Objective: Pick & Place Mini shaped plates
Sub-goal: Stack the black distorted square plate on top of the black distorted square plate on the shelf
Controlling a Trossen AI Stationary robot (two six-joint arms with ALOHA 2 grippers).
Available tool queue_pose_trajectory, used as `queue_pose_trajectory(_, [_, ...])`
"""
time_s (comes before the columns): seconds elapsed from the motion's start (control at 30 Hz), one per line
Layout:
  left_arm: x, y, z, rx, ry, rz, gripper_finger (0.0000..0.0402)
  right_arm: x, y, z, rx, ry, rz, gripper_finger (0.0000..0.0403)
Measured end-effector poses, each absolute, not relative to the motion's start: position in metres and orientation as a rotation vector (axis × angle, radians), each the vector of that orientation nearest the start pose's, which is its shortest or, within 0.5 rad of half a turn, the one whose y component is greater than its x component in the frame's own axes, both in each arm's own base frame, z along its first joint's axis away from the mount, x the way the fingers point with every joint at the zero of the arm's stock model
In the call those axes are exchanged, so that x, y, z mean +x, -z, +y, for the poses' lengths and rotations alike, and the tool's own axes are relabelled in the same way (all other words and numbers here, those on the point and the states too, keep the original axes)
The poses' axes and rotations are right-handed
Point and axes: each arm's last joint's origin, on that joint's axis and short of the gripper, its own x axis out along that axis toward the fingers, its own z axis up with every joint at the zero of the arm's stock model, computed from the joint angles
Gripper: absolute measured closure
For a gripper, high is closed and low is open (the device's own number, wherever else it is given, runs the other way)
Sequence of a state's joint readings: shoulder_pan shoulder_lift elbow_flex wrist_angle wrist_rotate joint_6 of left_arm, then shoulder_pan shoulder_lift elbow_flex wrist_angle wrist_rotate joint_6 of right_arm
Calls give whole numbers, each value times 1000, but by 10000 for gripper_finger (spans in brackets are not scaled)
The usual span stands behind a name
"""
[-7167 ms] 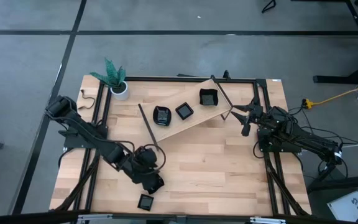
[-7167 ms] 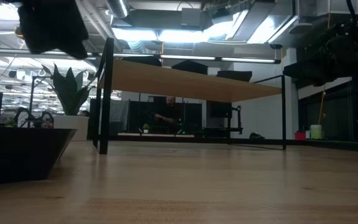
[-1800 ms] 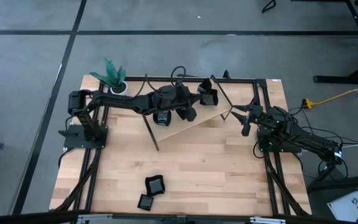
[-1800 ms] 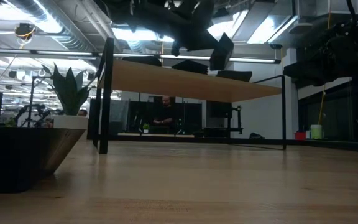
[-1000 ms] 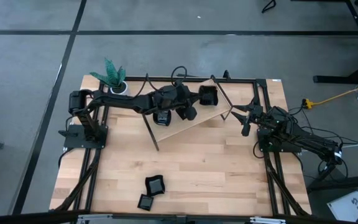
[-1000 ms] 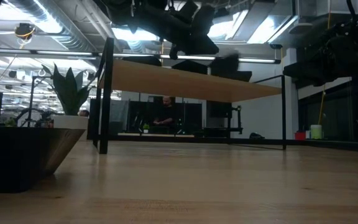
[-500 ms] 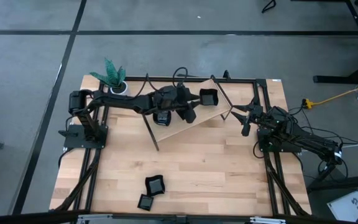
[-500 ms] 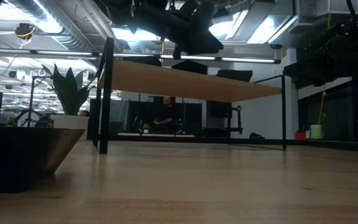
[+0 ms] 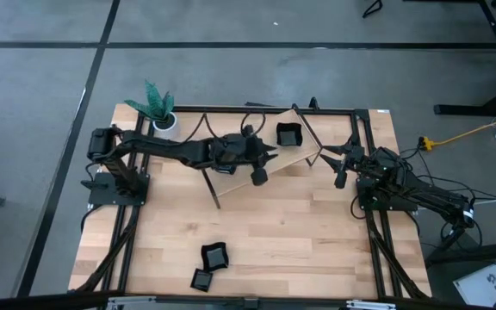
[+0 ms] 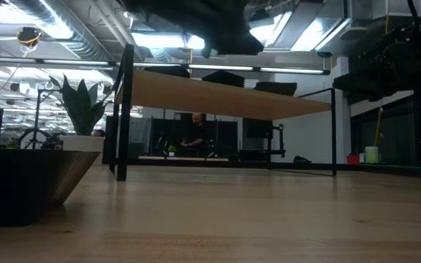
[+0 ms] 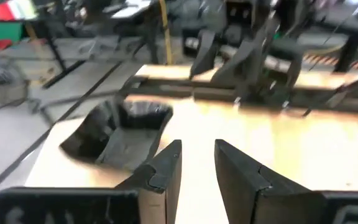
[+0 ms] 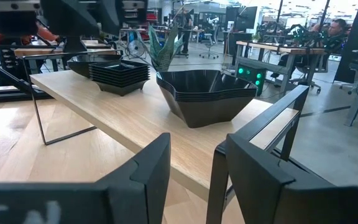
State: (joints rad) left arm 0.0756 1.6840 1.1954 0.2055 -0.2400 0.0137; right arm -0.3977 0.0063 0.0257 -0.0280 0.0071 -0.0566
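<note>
While the left gripper [image 9: 260, 175] hung with fingers apart and empty over the raised pale wooden shelf [image 9: 298, 157], its arm hid the shelf's middle stacks. A glossy black square dish stack [image 9: 288, 134] sat squarely at the shelf's far end. Two black dishes [image 9: 215, 257] lay on the table's near edge. The right gripper [image 9: 341, 168] waited open beside the shelf.

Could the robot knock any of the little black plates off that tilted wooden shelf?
Maybe. The left claw hangs open right by the sloping shelf, so a low swing could bump the stacked plates there. The plate near the shelf's end sits close to the edge and might slide. Two plates already lie on the table below.
</note>
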Motion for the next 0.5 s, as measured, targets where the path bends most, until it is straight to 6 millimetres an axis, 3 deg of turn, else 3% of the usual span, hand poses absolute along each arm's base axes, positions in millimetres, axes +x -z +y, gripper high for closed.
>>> queue_pose_trajectory(0.27, [362,-287,-1,82,-364,423,311,89,-169,-38,-54,405,20,249])
queue_pose_trajectory(0.5, [347,-280,-44,101,-310,545,311,89,-169,-38,-54,404,20,249])
